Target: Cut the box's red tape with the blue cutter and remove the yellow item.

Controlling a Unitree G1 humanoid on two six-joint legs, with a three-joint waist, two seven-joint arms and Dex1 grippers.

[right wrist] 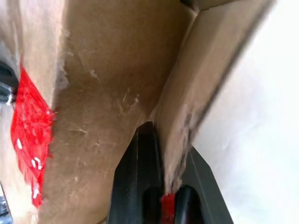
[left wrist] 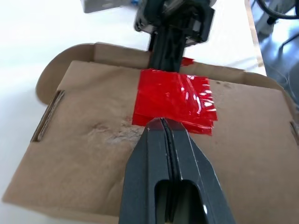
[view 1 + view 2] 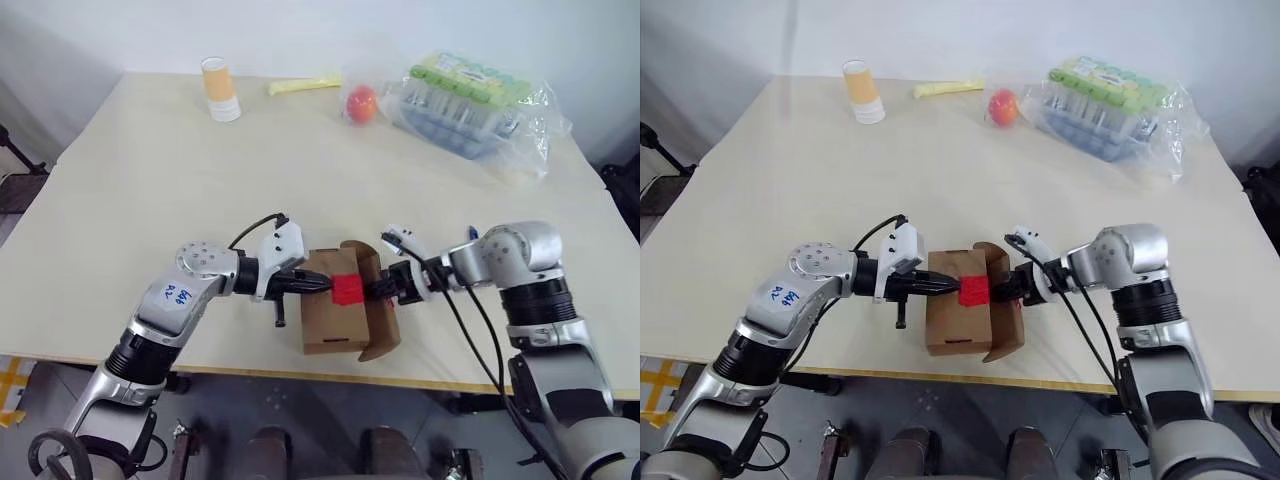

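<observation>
- While the box lay near the front edge of the surface, both tools met at it from opposite sides.
- Left tool: fingers pressed fully together, holding nothing, tip resting at the edge of the red tape on the carton's top face.
- Right tool: clamped shut on the carton's raised side flap, whose cardboard edge sat between the fingers; a red scrap, possibly tape, showed in the gap.
- At the far side of the surface stood an orange-and-white cup, a pale yellow strip, a red-orange fruit and a bag of green-capped tubes.
</observation>
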